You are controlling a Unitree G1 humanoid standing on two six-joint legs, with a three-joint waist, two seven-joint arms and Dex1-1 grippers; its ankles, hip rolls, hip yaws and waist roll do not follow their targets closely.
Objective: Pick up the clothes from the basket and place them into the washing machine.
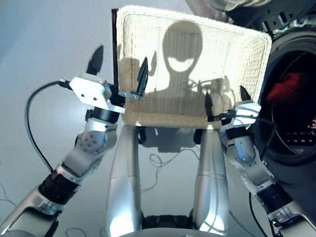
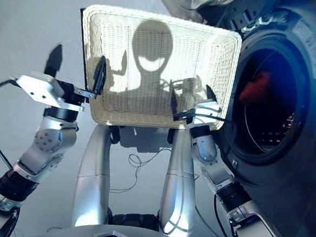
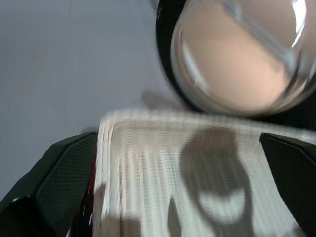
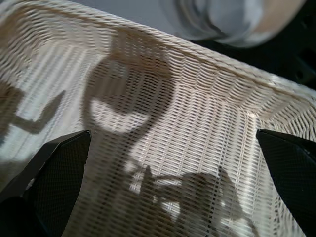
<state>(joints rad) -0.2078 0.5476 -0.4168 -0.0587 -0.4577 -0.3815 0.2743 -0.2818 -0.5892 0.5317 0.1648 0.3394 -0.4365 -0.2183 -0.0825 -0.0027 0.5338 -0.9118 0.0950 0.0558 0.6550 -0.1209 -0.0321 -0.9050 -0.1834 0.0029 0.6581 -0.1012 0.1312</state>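
The cream-white wicker basket point(image 1: 206, 51) stands in front of me and no cloth shows inside it. To its right the washing machine point(image 1: 302, 155) is open, with a coral-red garment point(image 1: 287, 87) lying in the dark drum. My left gripper point(image 1: 120, 64) is open, one finger outside the basket's left wall and the other inside. My right gripper point(image 1: 226, 99) is open too, low over the basket's near right corner, holding nothing. Both wrist views show the bare basket weave point(image 4: 163, 128) between spread fingers.
The washer's round glass door point(image 3: 247, 54) hangs open beyond the basket's far right corner. Thin cables point(image 1: 160, 162) lie on the pale floor under the basket, which rests on a dark stand. A black cable point(image 1: 33, 120) loops off my left wrist.
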